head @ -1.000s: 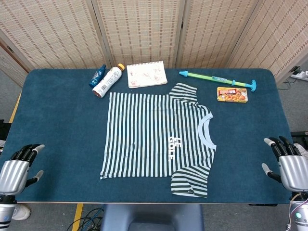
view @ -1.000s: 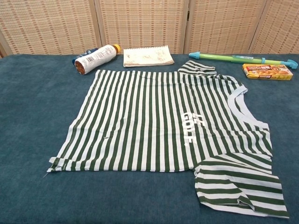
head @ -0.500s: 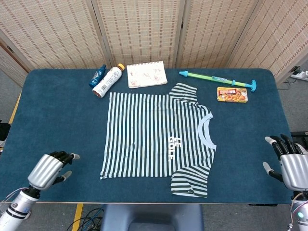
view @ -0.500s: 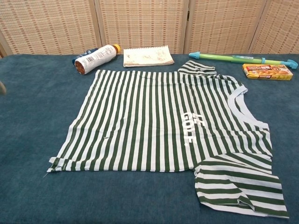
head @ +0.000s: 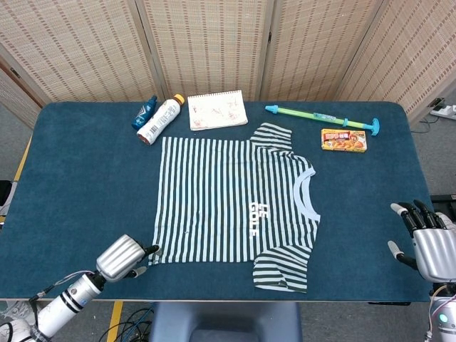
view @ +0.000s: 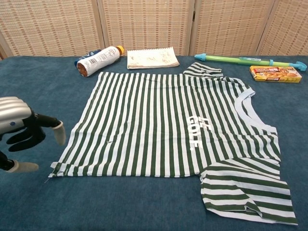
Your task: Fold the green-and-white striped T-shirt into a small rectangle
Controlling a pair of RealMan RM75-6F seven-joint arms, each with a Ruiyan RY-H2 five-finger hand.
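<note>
- left hand sits just off the T-shirt's bottom hem corner, down by the near edge of the counter. Fingers look loosely apart with nothing in them, tips pointing at the hem. Can't tell if they actually touch the cloth.
- behind the shirt's left end: a small dark blue bottle and a white bottle with an orange cap, both lying down side by side. There's print on the white one's label but it's too small to read.
- right of those, straight behind the shirt, a spiral notepad with some red scribbles, not legible.
- the green-and-white striped T-shirt is spread flat mid-counter, collar toward the right, white lettering on the chest that reads "LE GOLF" or close to it.
- behind the shirt's collar end: a green and blue water-gun-looking toy, and just in front of it a yellow and red food box. Box text is unreadable.
- right hand is well off to the right of the shirt at the counter's edge, fingers spread, holding nothing.
- the counter has a dark teal fabric cover, woven folding screens stand behind it, grey floor around.
</note>
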